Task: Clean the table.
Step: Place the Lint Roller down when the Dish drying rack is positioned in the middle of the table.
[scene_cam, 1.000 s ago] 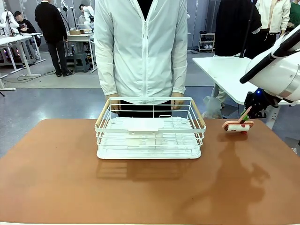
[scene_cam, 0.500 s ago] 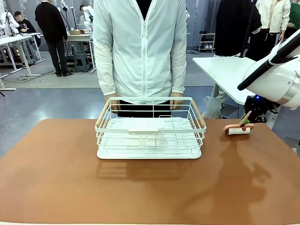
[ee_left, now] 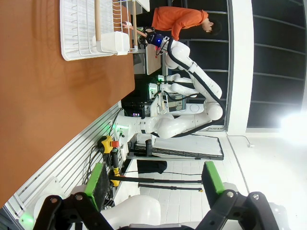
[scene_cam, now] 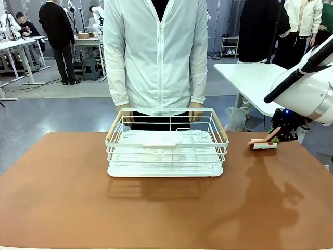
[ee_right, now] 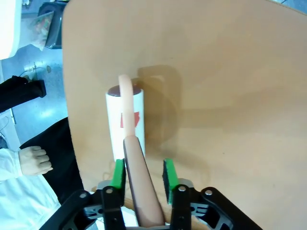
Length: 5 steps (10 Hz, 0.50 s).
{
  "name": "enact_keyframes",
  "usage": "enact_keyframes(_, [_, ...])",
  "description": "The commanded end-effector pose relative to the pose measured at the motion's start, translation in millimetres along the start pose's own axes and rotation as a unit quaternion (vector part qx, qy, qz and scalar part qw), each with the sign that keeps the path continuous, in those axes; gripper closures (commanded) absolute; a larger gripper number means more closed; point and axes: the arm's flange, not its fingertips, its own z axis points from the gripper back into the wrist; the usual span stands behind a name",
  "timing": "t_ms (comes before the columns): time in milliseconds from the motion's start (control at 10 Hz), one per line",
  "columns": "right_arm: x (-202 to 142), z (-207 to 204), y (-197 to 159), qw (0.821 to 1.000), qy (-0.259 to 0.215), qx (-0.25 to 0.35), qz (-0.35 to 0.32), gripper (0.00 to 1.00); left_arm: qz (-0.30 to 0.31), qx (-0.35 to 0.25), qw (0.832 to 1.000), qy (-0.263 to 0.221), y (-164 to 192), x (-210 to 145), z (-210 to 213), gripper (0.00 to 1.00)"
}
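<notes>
My right claw (ee_right: 142, 178) straddles the lint roller's (scene_cam: 263, 144) handle, pads slightly apart, barely gripping; left claw (ee_left: 154, 181) gapes empty. The roller rests near the bench's (scene_cam: 156, 208) far right edge: light, stiff, best held mid-handle.

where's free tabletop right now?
Bare: the table's whole near half, in front of the white wire basket; also left of the basket. Crowded: far right corner, where the right hand is at the lint roller.

white wire basket (scene_cam: 166, 143) mid-table | lint roller (scene_cam: 263, 144) far right | person (scene_cam: 156, 52) behind
</notes>
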Motion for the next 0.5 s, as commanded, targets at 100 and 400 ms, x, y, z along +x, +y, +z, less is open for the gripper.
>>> enact_keyframes(100, [-2.9, 31.6, -19.0, 1.0, 0.005, -0.023, 0.003, 0.0, 0.003, 0.003, 1.0, 0.001, -3.9, -5.6, 2.2, 0.0])
enact_keyframes(400, [-4.5, 53.6, -31.5, 0.998, -0.007, -0.06, 0.024, 0.0, 0.003, 0.003, 1.0, 0.001, -3.9, -5.6, 2.2, 0.0])
